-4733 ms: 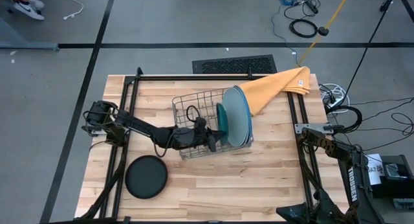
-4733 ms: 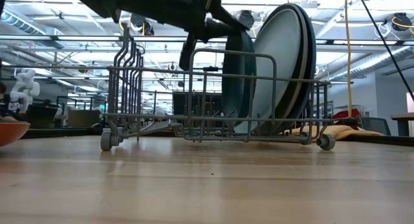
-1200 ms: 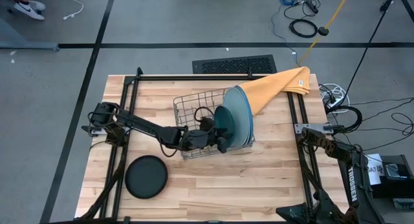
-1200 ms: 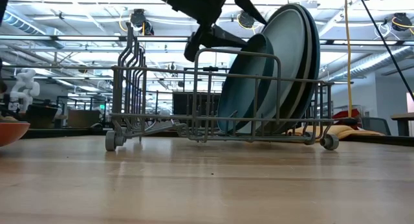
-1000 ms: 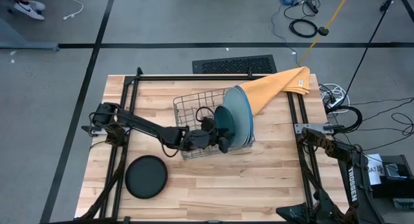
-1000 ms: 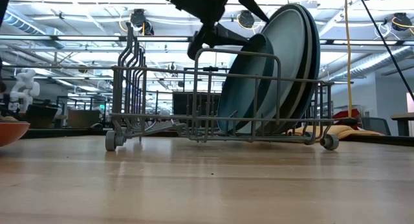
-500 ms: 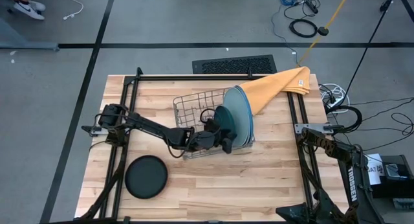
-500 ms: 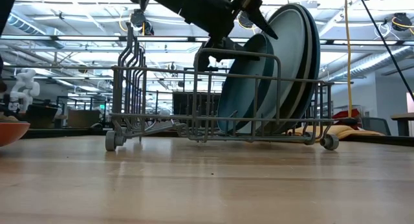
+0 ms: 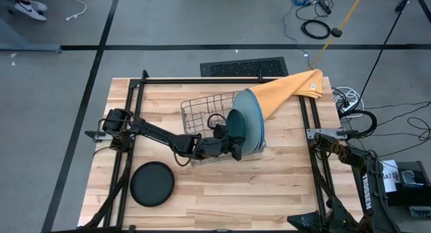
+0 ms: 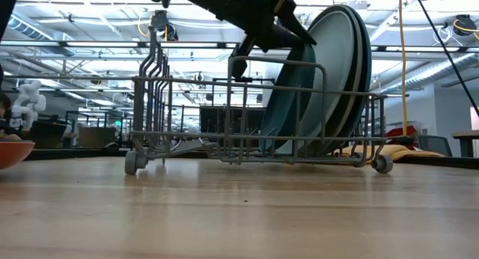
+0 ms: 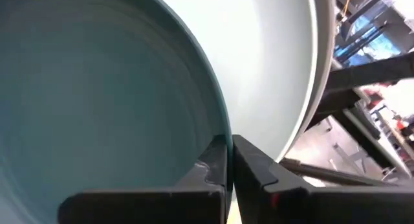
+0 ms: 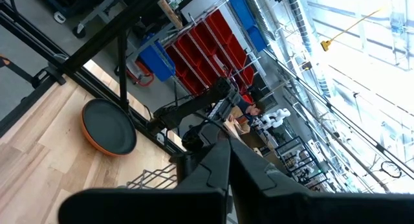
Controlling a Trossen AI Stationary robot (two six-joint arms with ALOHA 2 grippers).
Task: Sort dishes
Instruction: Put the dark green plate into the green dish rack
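Observation:
A wire dish rack (image 9: 199, 115) stands mid-table. Three large plates (image 9: 251, 118), pale blue, grey and bright blue, stand on edge at its right end and lean right. A dark teal plate (image 9: 234, 127) stands on edge just left of them; it also shows in the low view (image 10: 288, 102). My left gripper (image 9: 237, 151) reaches in from the left and is shut on it. A black plate (image 9: 152, 184) lies flat at the near left. My right gripper (image 12: 228, 153) is shut and empty at the table's right side. My left gripper pinches the dark teal plate's rim (image 11: 224, 132) between its two fingers, at the plate's upper edge (image 10: 298, 48). The fingers come from the table's left, slanting down. The plate stands on edge inside the rack, tilted right toward the pale blue plate, with its lower edge down in the rack.
A yellow-orange cloth (image 9: 289, 91) lies from the rack's far right corner to the table's far right. The rack's left half holds no plates. Black frame rails (image 9: 131, 118) run along the table's left and right sides. Bare wood lies near the front edge.
My left gripper has moved a little toward the table's right edge, toward the large plates. The dark teal plate's top has gone with it, so the plate now leans further right and closer against the pale blue plate. The rack has slid slightly right.

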